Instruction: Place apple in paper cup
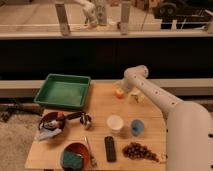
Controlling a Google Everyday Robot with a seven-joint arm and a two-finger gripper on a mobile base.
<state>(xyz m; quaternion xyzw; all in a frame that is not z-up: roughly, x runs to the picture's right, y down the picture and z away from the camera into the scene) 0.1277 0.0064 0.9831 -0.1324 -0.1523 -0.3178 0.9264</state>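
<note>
Wooden table (101, 103), with the apple (119, 92) shown near its far edge, apart from the paper cup (115, 123); the gripper (126, 93) is seen just beside the apple, and whether it grips cannot be told.

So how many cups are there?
2. The paper cup sits nearer the camera than the apple, the blue cup just right of it. The gripper is beside the apple. None seem hidden.
</note>
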